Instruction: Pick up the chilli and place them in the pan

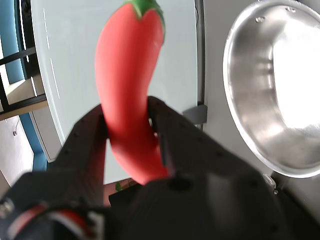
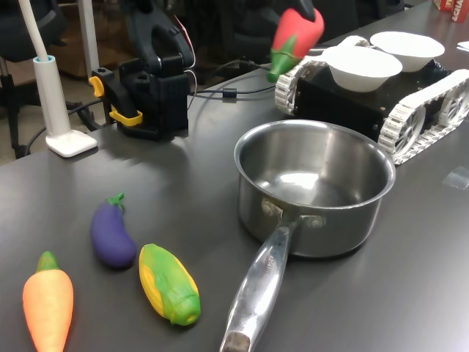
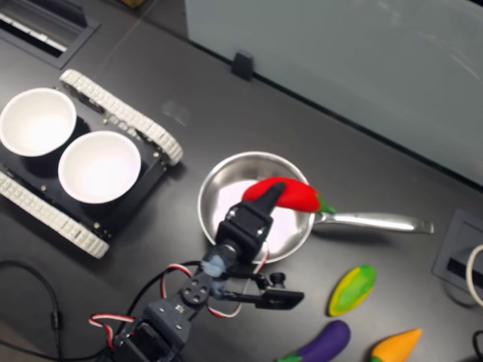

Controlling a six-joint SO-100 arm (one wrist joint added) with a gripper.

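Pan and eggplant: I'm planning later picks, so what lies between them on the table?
In the first exterior view, only bare dark table lies between the pan and the eggplant; the corn sits nearer the camera.

The chilli (image 2: 299,33) is glossy red with a green stem cap; the pan (image 2: 315,192) is shiny silver steel. On the dark grey counter (image 2: 183,183) lie a purple eggplant (image 2: 111,235), a yellow-and-green corn (image 2: 169,283) and an orange carrot (image 2: 48,308), near 2 white bowls (image 3: 64,143).

chilli (image 2: 298,32) 1 | pan (image 2: 315,192) 1 | bowls (image 2: 362,67) 2 (white) | corn (image 2: 169,283) 1 | eggplant (image 2: 112,232) 1 | carrot (image 2: 48,306) 1
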